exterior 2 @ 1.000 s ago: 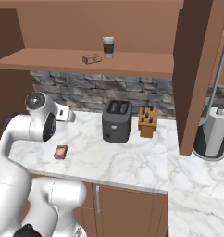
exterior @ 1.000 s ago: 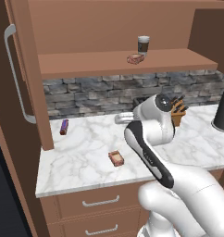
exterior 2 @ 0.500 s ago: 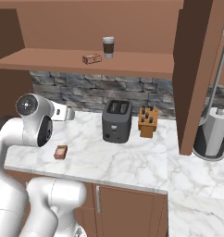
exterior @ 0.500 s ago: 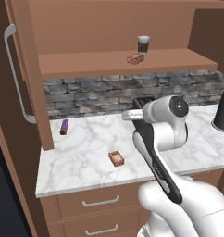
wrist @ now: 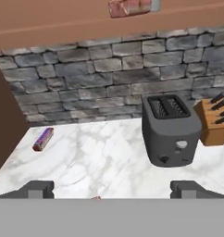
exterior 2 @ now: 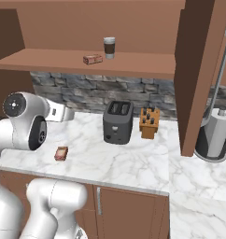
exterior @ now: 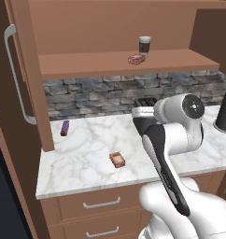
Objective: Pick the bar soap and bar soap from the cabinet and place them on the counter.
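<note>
Soap is sitting in two places at this moment: one bar soap (exterior: pixel 117 159) is lying flat on the counter (exterior: pixel 82 170), forward and to the left of the toaster (exterior 2: pixel 117 122), and the other bar soap (exterior 2: pixel 92 59) is resting on the cabinet (exterior: pixel 119 63) shelf, above the toaster and just beside the paper cup (exterior 2: pixel 109 47). By my judgement, one bar is delivered and the shelf bar is the step in hand.

The gripper (wrist: pixel 111 189) is hanging open and holding nothing, its two fingertips (wrist: pixel 37 189) standing wide apart low in the hand view and looking toward the toaster and the stone backsplash (wrist: pixel 109 78), with the shelf bar showing at the top edge of that view.

To do this step well, the hand is needing to rise well above the toaster and level out toward the shelf, so the bar sits centred between the spread fingers before they close. Approaching from the open front of the cabinet seems wisest, and closing across the bar's narrower width looks the most secure. The paper cup, standing just behind and right of the bar, is the thing most likely to be knocked, so the fingers should straddle the bar without sweeping toward it. The knife block (exterior 2: pixel 149 123), right of the toaster, and the purple stick (exterior: pixel 64 127), far left of it, are lying clear of that path.
</note>
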You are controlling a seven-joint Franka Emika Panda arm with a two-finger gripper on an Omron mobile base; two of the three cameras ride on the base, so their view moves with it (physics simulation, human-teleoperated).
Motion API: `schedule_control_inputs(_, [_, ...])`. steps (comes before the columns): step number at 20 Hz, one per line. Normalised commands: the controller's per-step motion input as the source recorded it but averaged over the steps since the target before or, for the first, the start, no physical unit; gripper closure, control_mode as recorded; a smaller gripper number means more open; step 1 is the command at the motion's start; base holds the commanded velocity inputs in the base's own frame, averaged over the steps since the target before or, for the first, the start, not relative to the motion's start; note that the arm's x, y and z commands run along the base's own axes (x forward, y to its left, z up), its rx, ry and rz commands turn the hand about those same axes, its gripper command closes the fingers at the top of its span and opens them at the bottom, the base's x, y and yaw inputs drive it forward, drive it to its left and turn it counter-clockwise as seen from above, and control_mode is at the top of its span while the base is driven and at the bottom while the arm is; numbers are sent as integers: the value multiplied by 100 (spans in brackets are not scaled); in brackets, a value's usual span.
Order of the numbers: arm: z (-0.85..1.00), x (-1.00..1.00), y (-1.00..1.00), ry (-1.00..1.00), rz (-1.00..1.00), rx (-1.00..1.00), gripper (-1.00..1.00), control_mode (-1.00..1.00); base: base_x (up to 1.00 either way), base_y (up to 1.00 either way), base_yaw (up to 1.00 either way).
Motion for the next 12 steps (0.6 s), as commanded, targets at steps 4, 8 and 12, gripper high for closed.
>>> schedule_control_inputs(4, [52,-29,-14,-2,-3,0,-100,-100,0,0,0])
schedule_control_inputs(8, [55,-26,-12,-1,0,0,-100,-100,0,0,0])
schedule_control_inputs(12, [47,-13,-3,-1,0,0,-100,-100,0,0,0])
